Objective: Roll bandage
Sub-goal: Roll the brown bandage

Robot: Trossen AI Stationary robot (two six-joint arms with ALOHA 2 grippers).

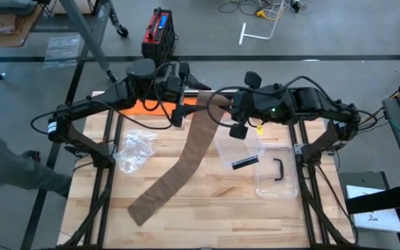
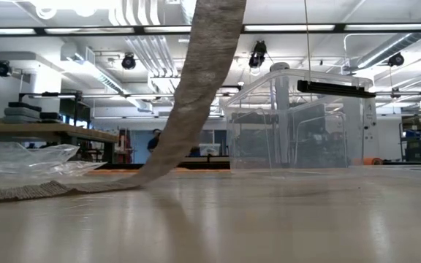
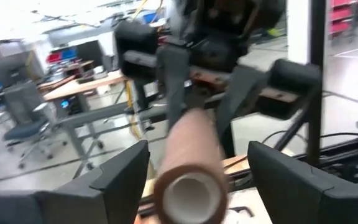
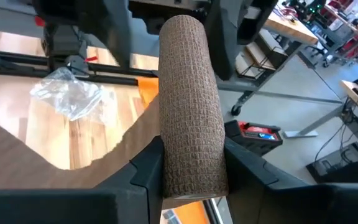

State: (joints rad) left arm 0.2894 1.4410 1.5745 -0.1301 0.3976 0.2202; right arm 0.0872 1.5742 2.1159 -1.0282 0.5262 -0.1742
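Right wrist view: my right claw (image 4: 188, 168) pinches the bandage roll (image 4: 190, 93) between its fingers. My left claw (image 3: 197, 177) faces it, open around its far end. I should keep the tail (image 1: 179, 170) below taut while turning.

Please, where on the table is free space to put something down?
Free: the near-right corner, in front of the clear box, and the near-left corner, left of the bandage tail. Crowded: the far middle, where both grippers meet at the roll, beside the plastic bag.
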